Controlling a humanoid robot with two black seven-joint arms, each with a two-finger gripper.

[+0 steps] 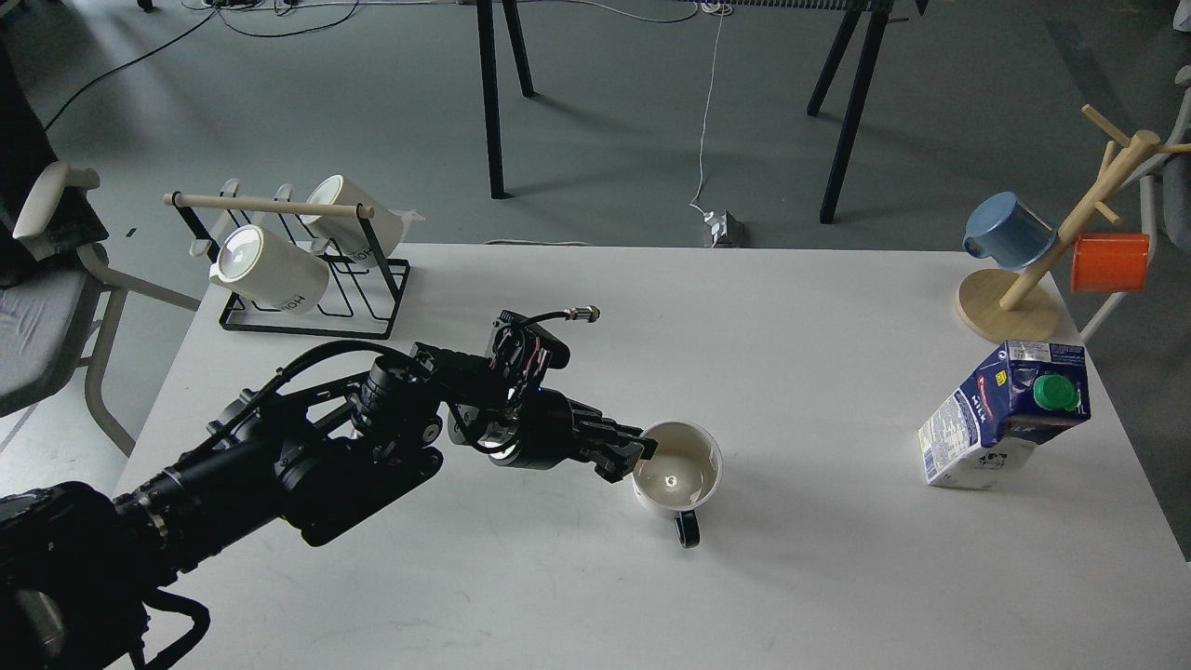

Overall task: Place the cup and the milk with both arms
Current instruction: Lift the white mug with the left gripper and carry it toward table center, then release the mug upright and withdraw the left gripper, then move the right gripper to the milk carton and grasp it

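Observation:
The cup (677, 476) is a cream-white mug with a black loop handle pointing toward me. It stands upright on the white table (791, 372), near the middle. My left gripper (635, 456) reaches in from the left and its two fingers straddle the cup's left rim, closed on it. The milk (1005, 414) is a dark-blue and white carton with a green cap. It stands slightly tilted near the table's right edge, well apart from the cup. My right arm and gripper are out of view.
A black wire rack (307, 279) holding two white mugs stands at the back left. A wooden mug tree (1033, 279) with a blue mug (1007, 228) and an orange mug (1109, 262) stands at the back right, just behind the carton. A chair (56, 307) stands left of the table.

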